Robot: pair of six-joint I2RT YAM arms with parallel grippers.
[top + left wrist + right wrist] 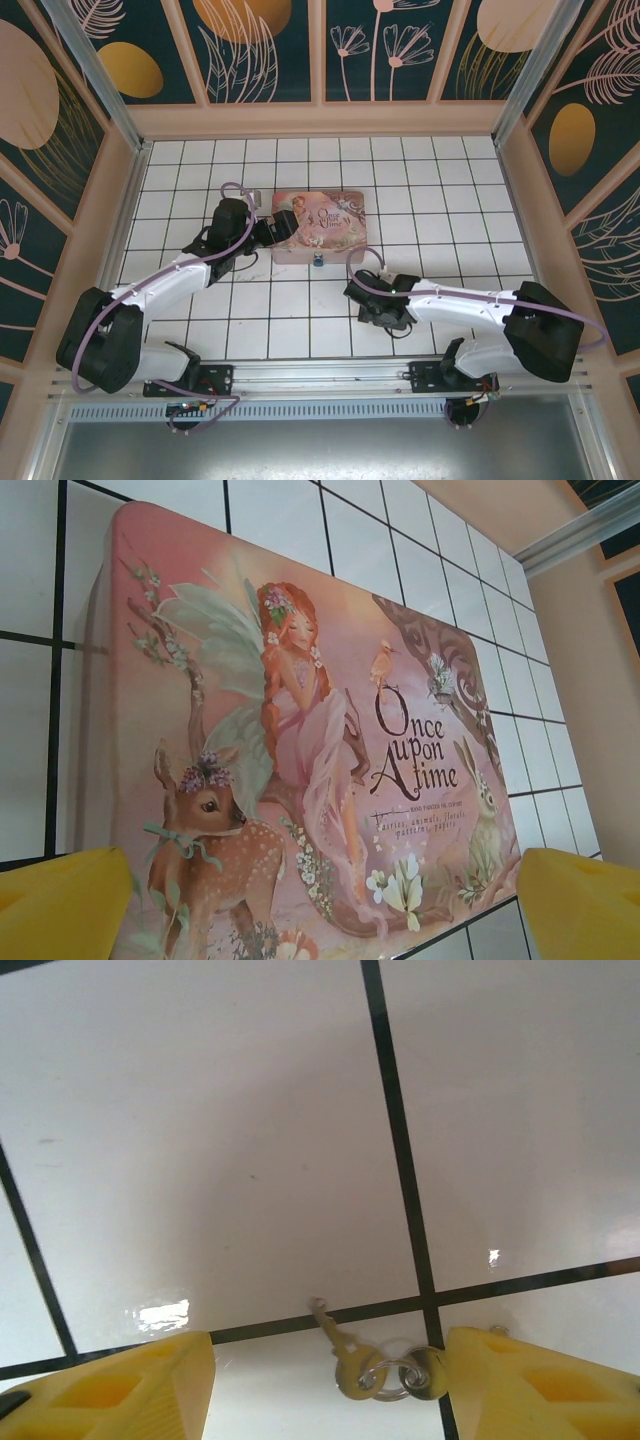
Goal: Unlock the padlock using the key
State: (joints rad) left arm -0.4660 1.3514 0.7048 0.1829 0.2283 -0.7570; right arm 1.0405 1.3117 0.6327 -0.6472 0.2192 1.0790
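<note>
Key [340, 1348] between parted right fingers [110, 1390]; left fingers [60, 900] wide at tin [300, 730]

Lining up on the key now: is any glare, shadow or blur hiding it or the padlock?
Right wrist: key slightly soft but readable, glare spots on the tile lie clear of it. Top external: even light, padlock a tiny blue speck by the tin. Left wrist: tin sharp, no glare.
</note>
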